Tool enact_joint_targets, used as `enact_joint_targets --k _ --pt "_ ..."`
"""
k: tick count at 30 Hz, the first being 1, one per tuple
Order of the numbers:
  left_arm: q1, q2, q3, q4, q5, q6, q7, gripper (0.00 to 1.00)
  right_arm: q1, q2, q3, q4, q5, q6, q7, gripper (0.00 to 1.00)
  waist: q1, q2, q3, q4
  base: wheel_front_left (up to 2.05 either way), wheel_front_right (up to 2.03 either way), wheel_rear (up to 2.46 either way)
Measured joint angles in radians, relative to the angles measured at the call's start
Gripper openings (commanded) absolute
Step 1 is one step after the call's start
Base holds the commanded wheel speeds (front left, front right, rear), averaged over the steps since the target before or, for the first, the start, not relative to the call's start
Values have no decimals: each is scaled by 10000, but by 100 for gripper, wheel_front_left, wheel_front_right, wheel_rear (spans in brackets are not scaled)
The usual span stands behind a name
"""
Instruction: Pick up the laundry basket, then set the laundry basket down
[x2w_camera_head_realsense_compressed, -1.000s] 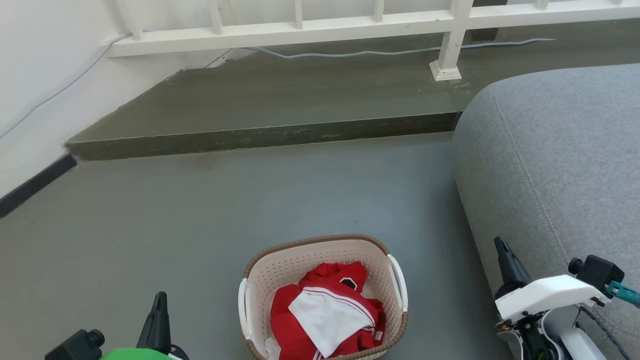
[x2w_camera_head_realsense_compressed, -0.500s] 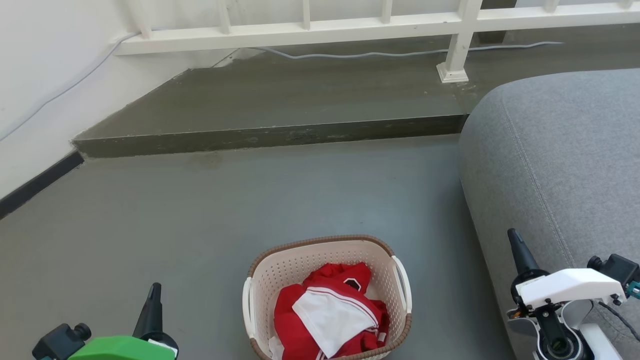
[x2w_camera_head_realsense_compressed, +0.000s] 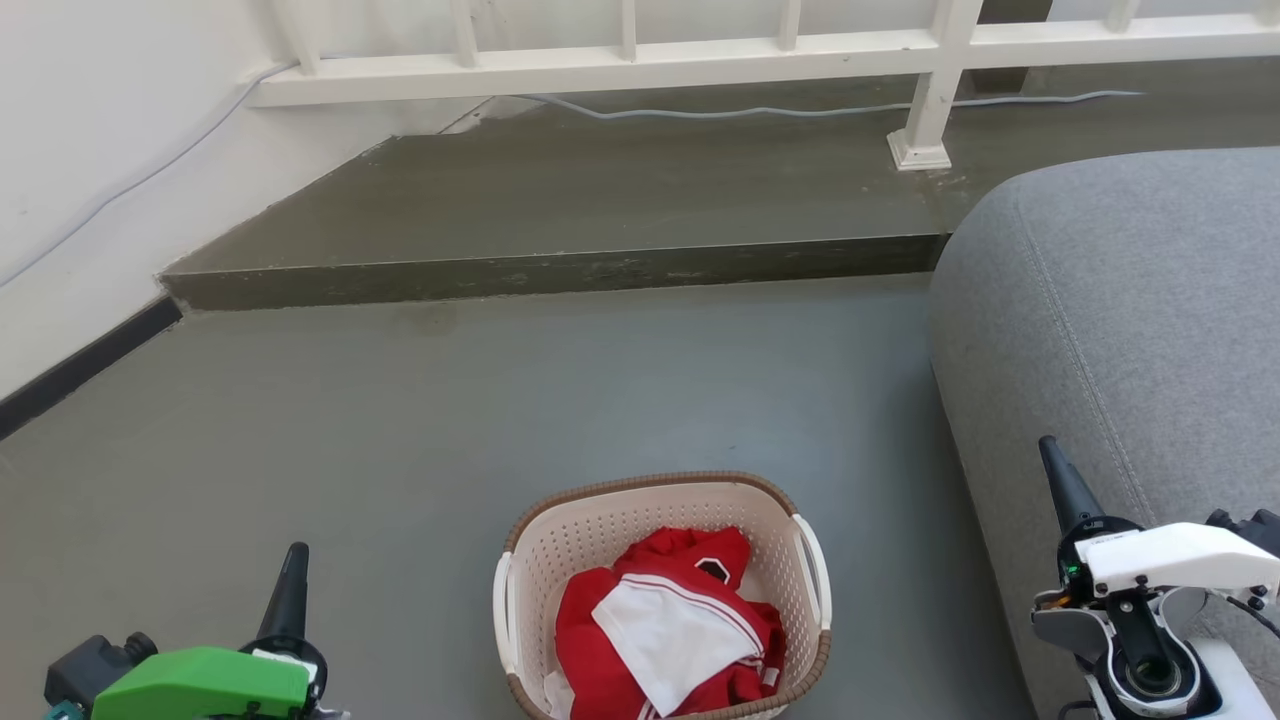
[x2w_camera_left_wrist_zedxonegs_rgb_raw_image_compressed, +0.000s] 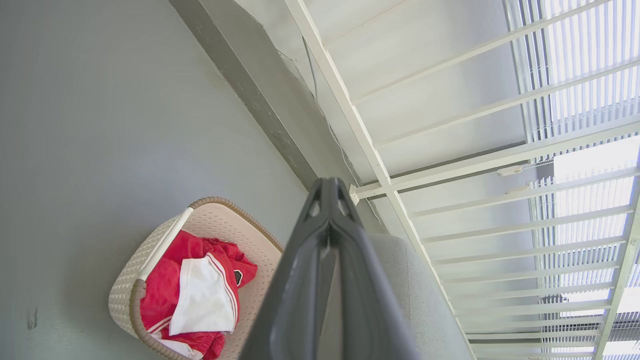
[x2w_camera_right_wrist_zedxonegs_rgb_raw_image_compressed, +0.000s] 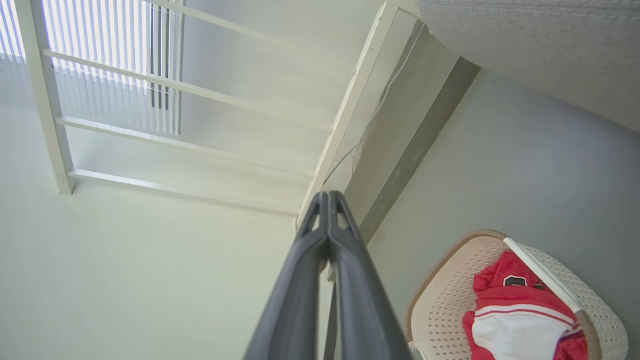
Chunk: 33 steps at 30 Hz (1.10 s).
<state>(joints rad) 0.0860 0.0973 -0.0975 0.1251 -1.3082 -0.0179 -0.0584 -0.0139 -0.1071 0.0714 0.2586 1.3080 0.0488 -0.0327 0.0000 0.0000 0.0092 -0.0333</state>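
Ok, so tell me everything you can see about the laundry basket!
The laundry basket is cream plastic full of little holes, with rounded corners, a brown woven-look rim and a white handle on each side. It stands upright on the grey floor, beside the grey sofa but apart from it. Red and white clothes lie bunched inside. The left claw and right claw, both shut, are not touching it.

Bare floor (x2w_camera_head_realsense_compressed: 380, 430) lies left of the laundry basket (x2w_camera_head_realsense_compressed: 598, 532); sofa (x2w_camera_head_realsense_compressed: 1130, 320) near right.
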Motion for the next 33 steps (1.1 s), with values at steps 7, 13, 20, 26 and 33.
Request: enact_joint_targets --k 7,13,20,26,33 --pt "-270 94 102 257 -1024 -221 150 0 -41 63 -334 0 932 142 192 0 0 0 -13 86 0 0 0" --pt "-502 111 261 420 -1891 -410 320 0 -117 102 -621 2 1712 293 362 0 0 0 -24 160 0 0 0" --pt "-754 136 347 644 -2909 -616 489 0 -213 121 -961 4 2573 470 608 0 0 0 -38 246 0 0 0" --pt "-974 148 453 888 -3787 -780 591 0 -251 148 -1239 4 3382 569 786 0 0 0 -49 320 0 0 0" --pt "-1082 159 531 957 -3950 -803 663 0 -363 150 -1298 12 3551 600 790 0 0 0 -54 329 0 0 0"
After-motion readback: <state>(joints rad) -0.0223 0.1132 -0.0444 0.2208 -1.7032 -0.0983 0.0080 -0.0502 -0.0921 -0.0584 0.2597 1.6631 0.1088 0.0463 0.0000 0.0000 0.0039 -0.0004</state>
